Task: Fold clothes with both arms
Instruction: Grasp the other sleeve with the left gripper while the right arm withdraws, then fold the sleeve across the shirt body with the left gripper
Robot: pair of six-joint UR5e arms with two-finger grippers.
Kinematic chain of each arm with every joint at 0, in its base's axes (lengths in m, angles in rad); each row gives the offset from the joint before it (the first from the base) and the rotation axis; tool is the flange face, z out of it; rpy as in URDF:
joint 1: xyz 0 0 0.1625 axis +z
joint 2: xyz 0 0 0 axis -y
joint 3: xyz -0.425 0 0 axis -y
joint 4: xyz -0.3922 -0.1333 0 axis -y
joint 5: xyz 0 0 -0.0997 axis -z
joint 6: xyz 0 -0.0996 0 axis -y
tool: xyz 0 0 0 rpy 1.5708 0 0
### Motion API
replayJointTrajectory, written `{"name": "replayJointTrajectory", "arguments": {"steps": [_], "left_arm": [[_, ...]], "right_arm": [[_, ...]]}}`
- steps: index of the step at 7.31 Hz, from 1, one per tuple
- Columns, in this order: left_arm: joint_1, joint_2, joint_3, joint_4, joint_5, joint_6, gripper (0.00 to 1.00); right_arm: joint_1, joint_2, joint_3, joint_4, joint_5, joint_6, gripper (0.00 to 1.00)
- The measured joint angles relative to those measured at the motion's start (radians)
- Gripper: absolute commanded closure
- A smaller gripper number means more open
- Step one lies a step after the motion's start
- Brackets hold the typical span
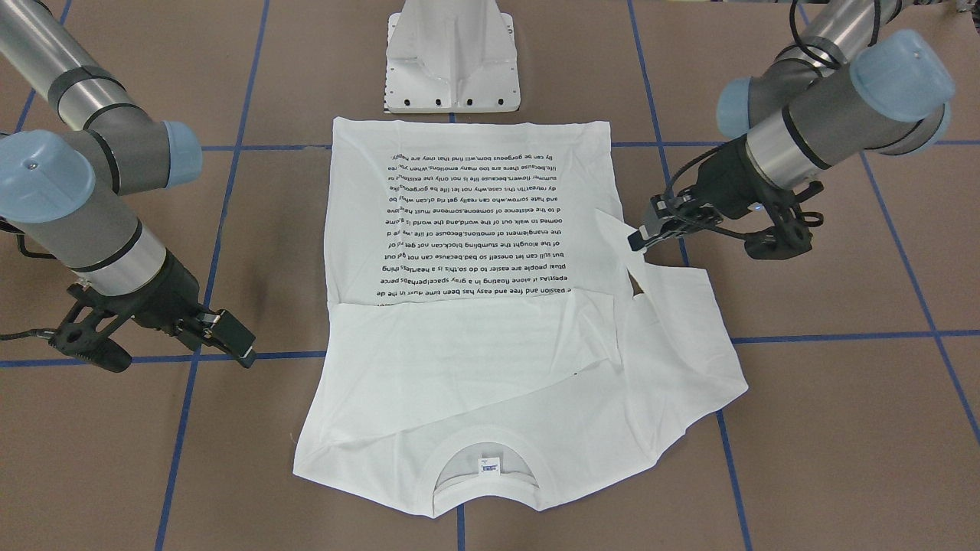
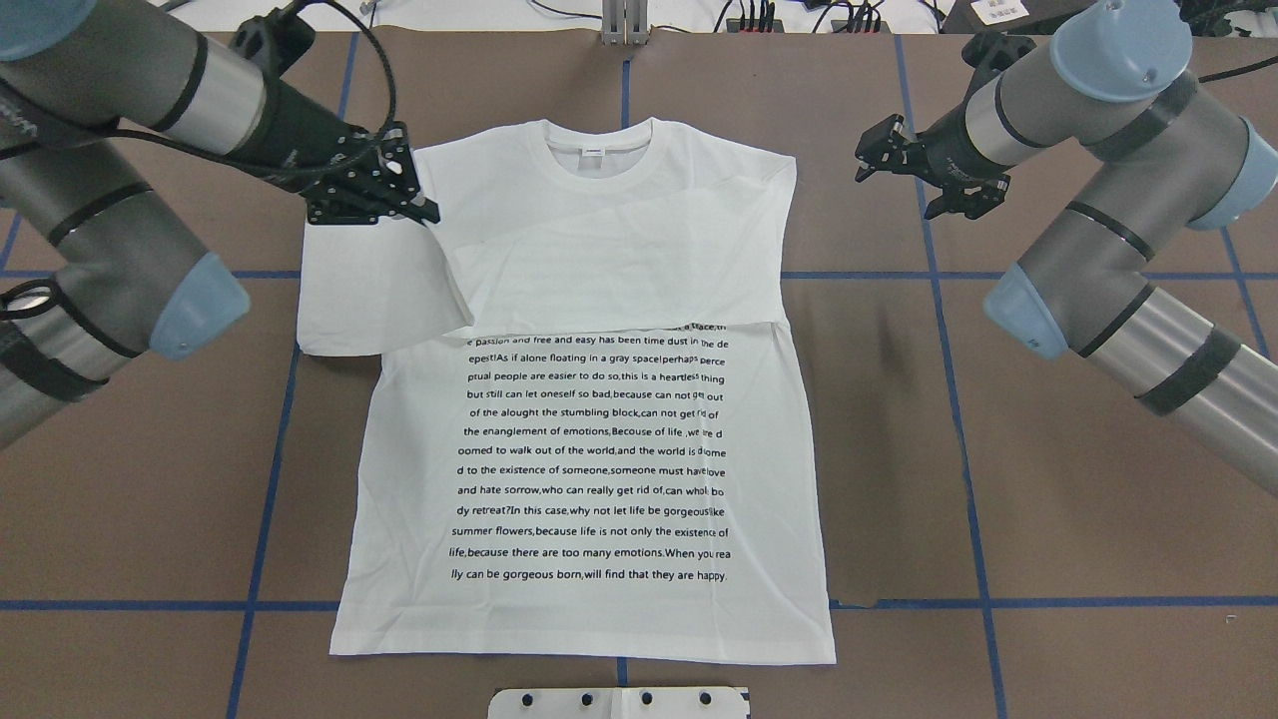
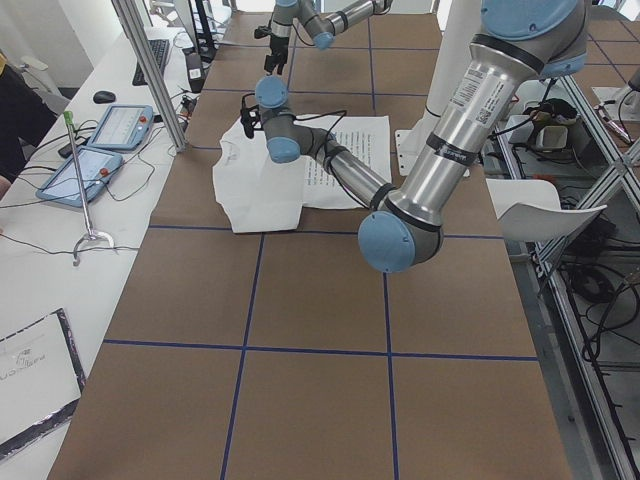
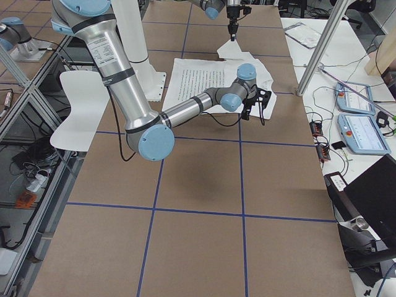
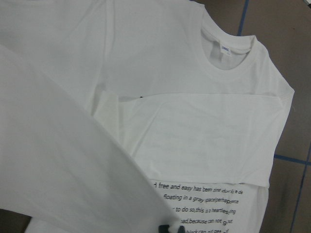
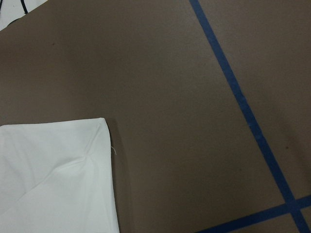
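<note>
The white T-shirt (image 2: pixel 599 449) lies flat on the table with its black text up and its collar and neck label (image 2: pixel 592 152) away from the robot. One sleeve (image 2: pixel 619 260) lies folded across the chest. My left gripper (image 2: pixel 424 213) is shut on the other sleeve (image 2: pixel 379 290) and holds its edge slightly raised at the shoulder; it also shows in the front view (image 1: pixel 635 241). In the left wrist view the lifted sleeve (image 5: pixel 63 145) fills the foreground. My right gripper (image 2: pixel 867 158) is open and empty, above bare table beside the shirt's other shoulder.
The white pedestal base (image 2: pixel 619 702) stands at the shirt's hem on the robot's side. Brown table (image 2: pixel 998 449) with blue tape lines surrounds the shirt. In the left exterior view, tablets (image 3: pixel 100 150) and cables lie on a side bench.
</note>
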Motion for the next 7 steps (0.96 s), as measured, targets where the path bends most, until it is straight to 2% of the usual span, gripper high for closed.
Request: {"name": "replayJointTrajectory", "arguments": {"steps": [3, 5, 7], "left_arm": [[0.120, -0.250, 0.180, 0.008, 0.164, -0.106, 1.00], [0.196, -0.337, 0.239, 0.005, 0.259, -0.134, 1.00], [0.287, -0.375, 0.264, 0.002, 0.376, -0.137, 1.00]], "right_arm": [[0.015, -0.070, 0.035, 0.008, -0.004, -0.045, 0.00], [0.017, -0.094, 0.039, 0.020, -0.005, -0.059, 0.00], [0.017, -0.123, 0.039, 0.060, -0.003, -0.060, 0.00]]}}
